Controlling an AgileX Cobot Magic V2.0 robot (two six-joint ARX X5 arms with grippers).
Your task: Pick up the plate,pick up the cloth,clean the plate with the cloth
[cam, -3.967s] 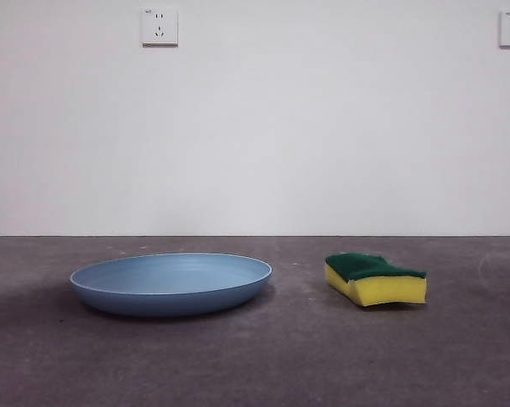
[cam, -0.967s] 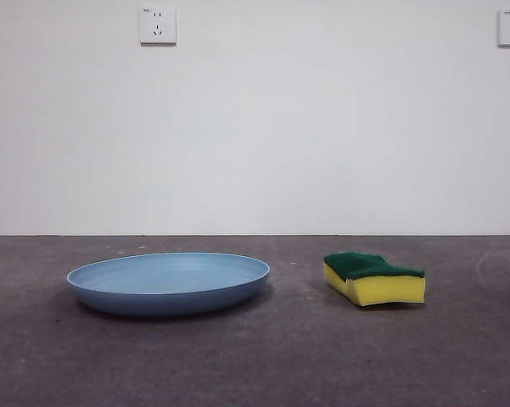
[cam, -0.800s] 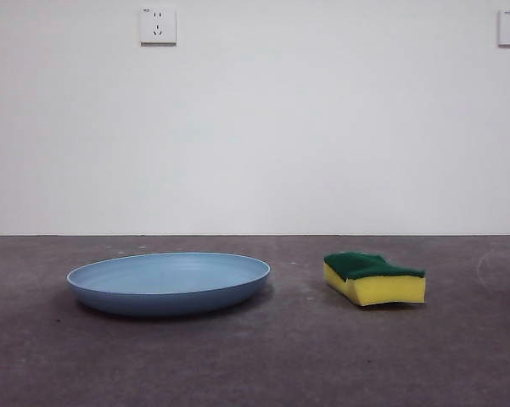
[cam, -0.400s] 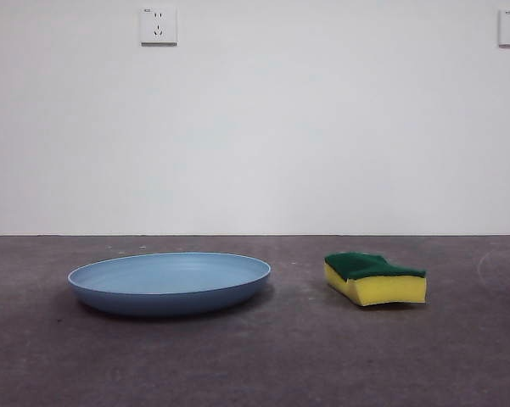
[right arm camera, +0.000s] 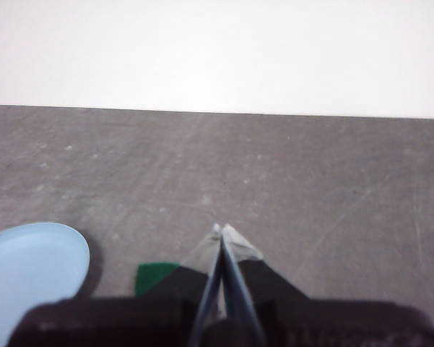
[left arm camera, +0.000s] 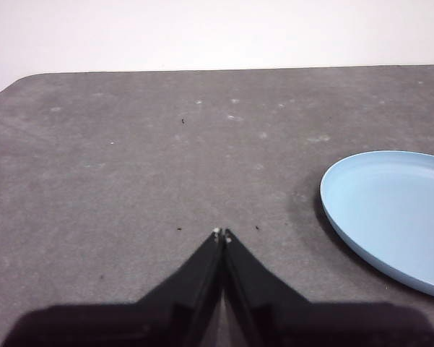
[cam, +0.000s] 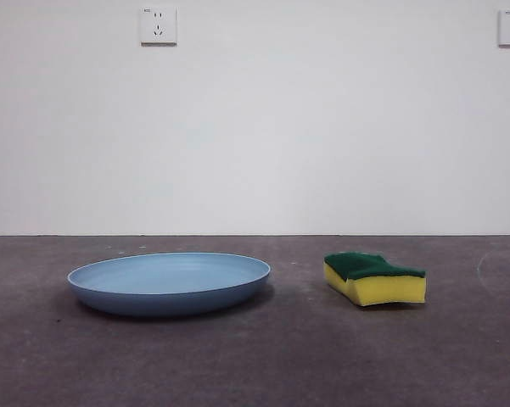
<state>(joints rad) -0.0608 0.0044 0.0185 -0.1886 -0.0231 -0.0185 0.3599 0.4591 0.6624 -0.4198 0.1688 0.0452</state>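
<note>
Left claw point(left arm camera: 222, 233) pinched closed, right claw point(right arm camera: 222, 228) likewise – plate point(cam: 170, 283) and cloth point(cam: 374, 278) apart on table point(cam: 288, 356).

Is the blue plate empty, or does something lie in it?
Empty. The plate shows only bare blue inside; the sponge lies apart, on the table.

My right gripper point(right arm camera: 222, 230) has its jaws pressed together over the grey table point(right arm camera: 310, 166), with a green corner of the cloth point(right arm camera: 154, 276) peeking out beside it and the light blue plate point(right arm camera: 29, 264) just past that.
</note>
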